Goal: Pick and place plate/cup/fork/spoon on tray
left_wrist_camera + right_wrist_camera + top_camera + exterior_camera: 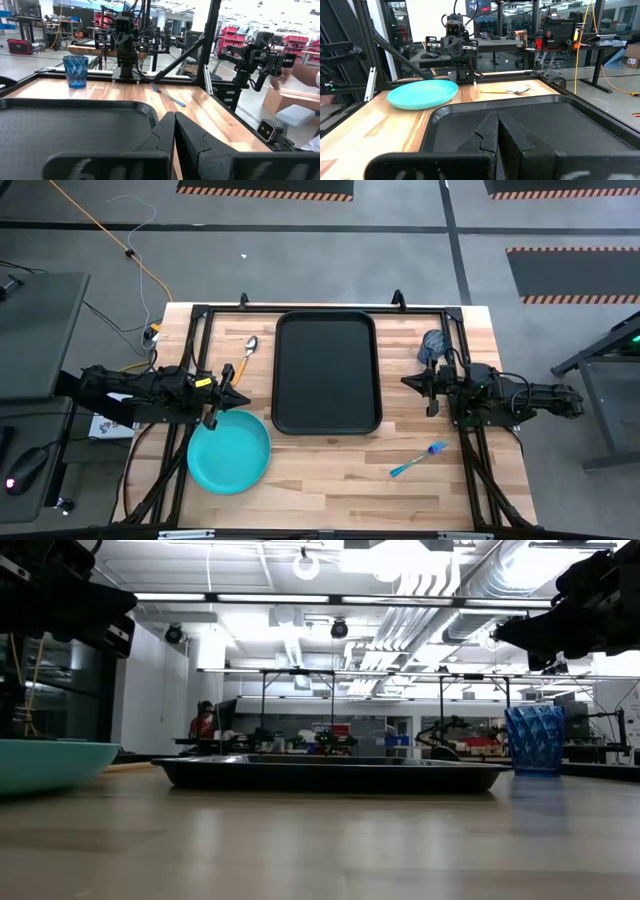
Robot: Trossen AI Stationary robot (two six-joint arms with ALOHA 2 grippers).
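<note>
The black tray (pixel 327 372) lies at the table's middle. The teal plate (pixel 229 451) rests flat near the left front, and the orange-handled spoon (pixel 246 358) lies left of the tray. The blue cup (pixel 434 346) stands upright right of the tray. The teal-and-blue fork (pixel 417 460) lies at the right front. My left gripper (pixel 243 397) is shut and empty; it hovers over the plate's back edge, near the spoon, and points at the tray. My right gripper (pixel 407 381) is shut and empty; it hovers right of the tray, near the cup, and points at the tray.
Black frame rails run along the table's far edge and both sides (pixel 200 320). Bare wood lies in front of the tray (pixel 330 470). In the low view both arms sit well above the tabletop (pixel 330 840). A person sits far back in the room (pixel 205 722).
</note>
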